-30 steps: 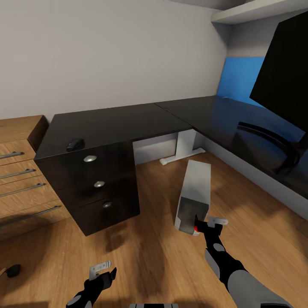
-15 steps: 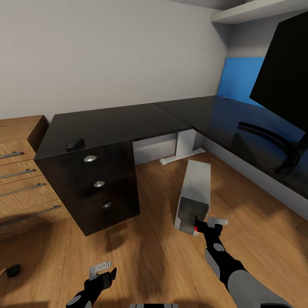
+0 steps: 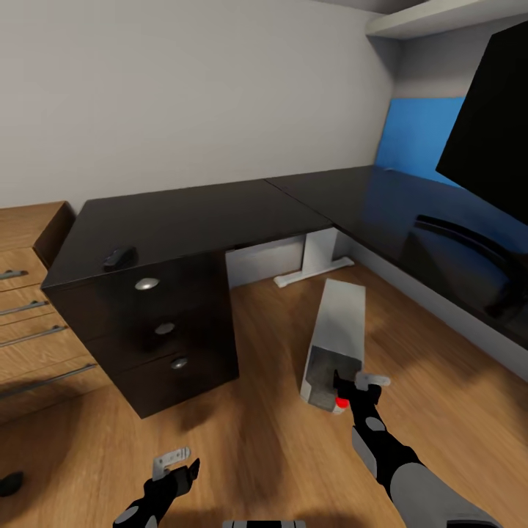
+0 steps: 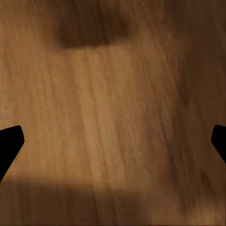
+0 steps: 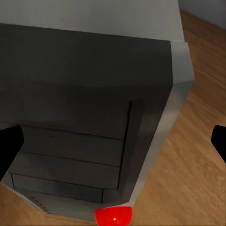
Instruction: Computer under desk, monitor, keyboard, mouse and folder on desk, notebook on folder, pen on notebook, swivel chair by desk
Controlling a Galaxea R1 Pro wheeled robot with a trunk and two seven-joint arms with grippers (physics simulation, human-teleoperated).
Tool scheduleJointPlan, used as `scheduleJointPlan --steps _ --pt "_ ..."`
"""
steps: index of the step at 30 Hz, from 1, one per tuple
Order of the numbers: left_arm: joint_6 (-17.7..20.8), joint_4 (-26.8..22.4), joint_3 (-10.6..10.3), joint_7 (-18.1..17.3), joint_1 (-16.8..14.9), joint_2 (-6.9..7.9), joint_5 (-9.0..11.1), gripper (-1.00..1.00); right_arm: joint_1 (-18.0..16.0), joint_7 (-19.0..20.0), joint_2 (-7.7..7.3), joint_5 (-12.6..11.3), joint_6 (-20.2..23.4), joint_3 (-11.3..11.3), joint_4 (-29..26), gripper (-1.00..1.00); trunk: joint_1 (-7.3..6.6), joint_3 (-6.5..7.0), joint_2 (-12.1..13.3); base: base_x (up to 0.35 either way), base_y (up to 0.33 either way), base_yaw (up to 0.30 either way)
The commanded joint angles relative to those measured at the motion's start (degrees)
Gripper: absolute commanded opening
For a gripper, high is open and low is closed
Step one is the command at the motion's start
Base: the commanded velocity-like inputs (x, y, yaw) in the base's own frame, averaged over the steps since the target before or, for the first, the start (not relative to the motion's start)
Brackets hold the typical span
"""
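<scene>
Computer (image 3: 336, 345) on floor | monitor (image 3: 490, 143) cropped (stand blurred) | right tool (image 3: 350, 389) touching

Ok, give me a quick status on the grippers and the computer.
Left gripper open, over bare floor. Right gripper open, at the computer front panel, not gripping. Computer on the floor in front of the desk, not under it. Path under looks clear.

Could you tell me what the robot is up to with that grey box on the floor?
The robot's right gripper is at the dark front panel of the computer, which lies on the wooden floor in front of the black desk, not yet under it. The left gripper hangs open over bare floor. The monitor stands on the desk, and the mouse sits above the drawers.
</scene>
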Motion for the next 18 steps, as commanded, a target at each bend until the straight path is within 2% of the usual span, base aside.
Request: scheduleJointPlan --steps 1,18 --pt "0.03 0.02 0.26 -0.38 -0.03 0.0 0.54 1.0 -0.06 0.08 0.02 -0.31 -0.29 -0.26 0.02 1.0 0.02 -0.04 -0.01 0.27 0.0 0.0" --pt "0.05 0.02 0.33 -0.31 -0.03 0.08 0.54 1.0 -0.06 0.08 0.02 -0.43 -0.29 -0.47 -0.07 1.0 0.02 -0.04 -0.01 0.278 0.0 0.0"
